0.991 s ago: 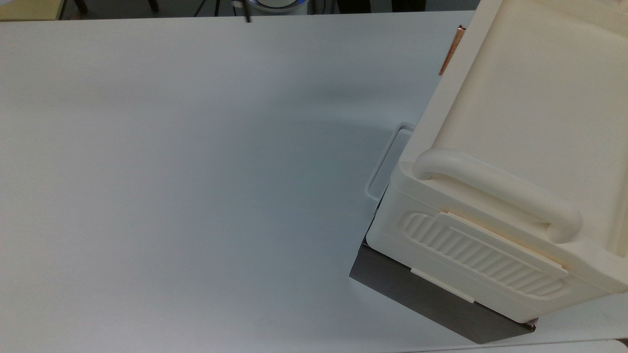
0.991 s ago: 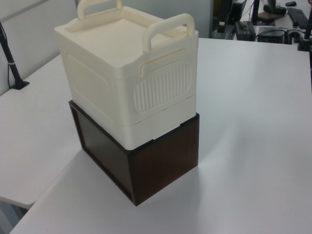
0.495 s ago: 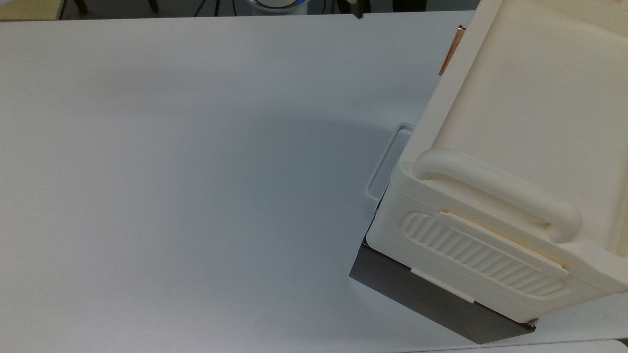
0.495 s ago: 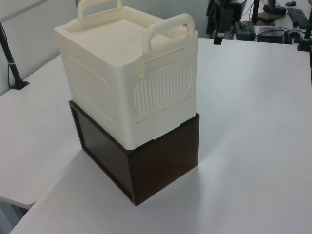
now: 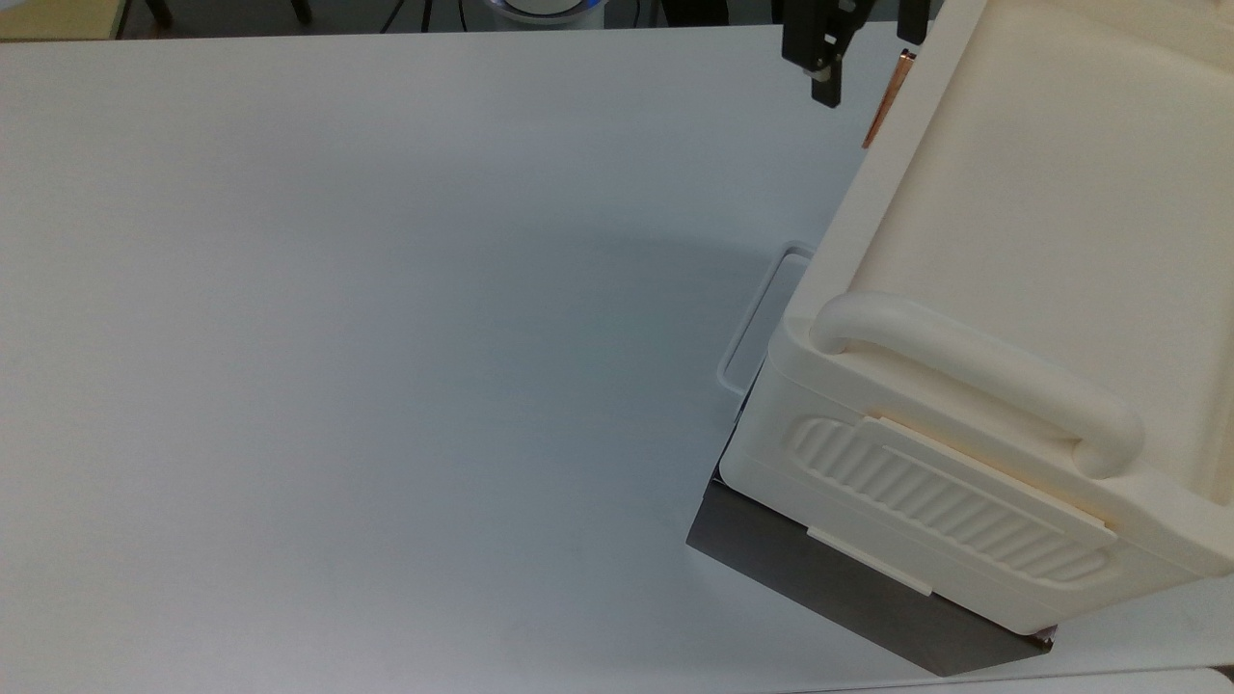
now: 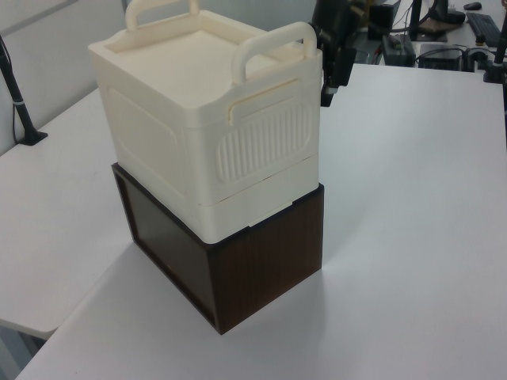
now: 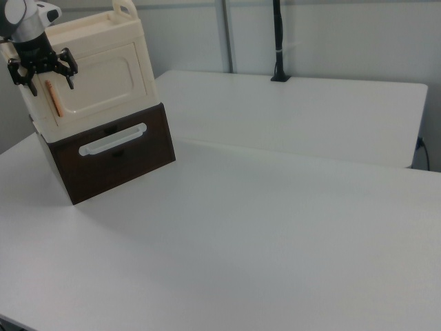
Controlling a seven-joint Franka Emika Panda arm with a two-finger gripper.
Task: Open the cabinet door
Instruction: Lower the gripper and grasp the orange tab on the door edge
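None of the opening had been done: the cabinet door (image 7: 96,81), a cream panel with a recessed inset, was seen flush and shut on the front of the cream cabinet (image 6: 207,119), which was stacked on a dark brown drawer unit (image 6: 238,257) at the bench's (image 7: 275,227) ten o'clock corner in the right view. The end effector (image 7: 41,71) was pictured hanging in front of the door, its two fingers held apart and nothing gripped, astride the top of the copper-coloured bar handle (image 7: 54,98) at the door's nine o'clock edge. No contact with the handle could be confirmed. By this evidence, the approach was nearly completed; the grasp and the outward swing were judged to remain.
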